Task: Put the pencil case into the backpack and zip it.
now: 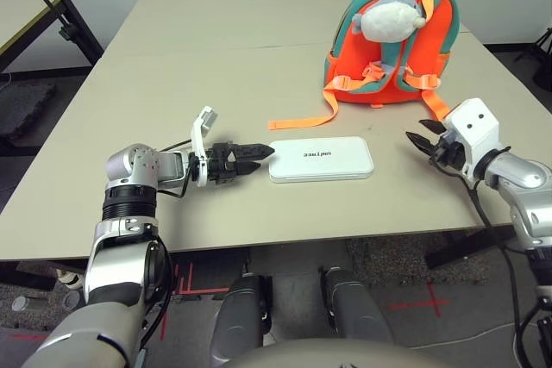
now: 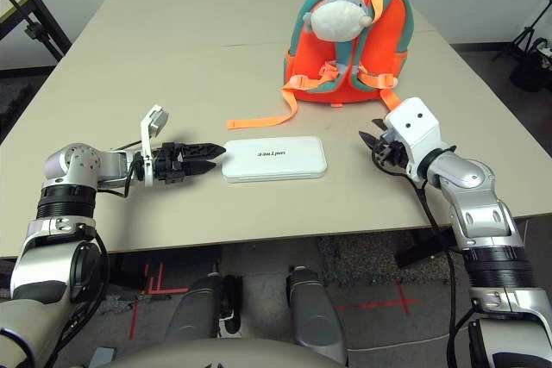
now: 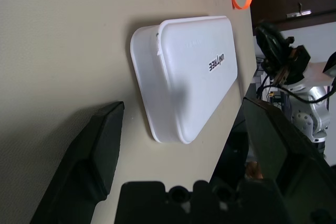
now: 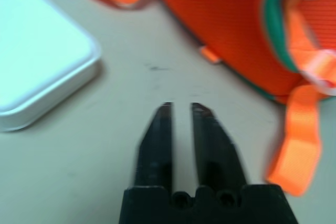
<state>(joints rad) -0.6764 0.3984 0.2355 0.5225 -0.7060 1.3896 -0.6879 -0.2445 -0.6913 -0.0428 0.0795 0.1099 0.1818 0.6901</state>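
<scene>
The white pencil case (image 1: 321, 159) lies flat on the table near the front edge, its lettering facing up. My left gripper (image 1: 257, 159) is level with the table at the case's left short end, and its fingers (image 3: 100, 145) are spread wide open facing that end. The orange and teal backpack (image 1: 392, 40) stands farther back on the right, with a grey-white plush fish (image 1: 392, 16) on it. One orange strap (image 1: 302, 118) trails toward the case. My right gripper (image 1: 420, 137) hovers to the right of the case, in front of the backpack. Its fingers (image 4: 157, 129) are partly closed, with nothing between them.
The beige table (image 1: 216, 49) has bare surface at the left and behind the case. A second table (image 1: 26, 15) with black legs stands at the back left. A loose strap end (image 1: 435, 108) lies close to my right gripper.
</scene>
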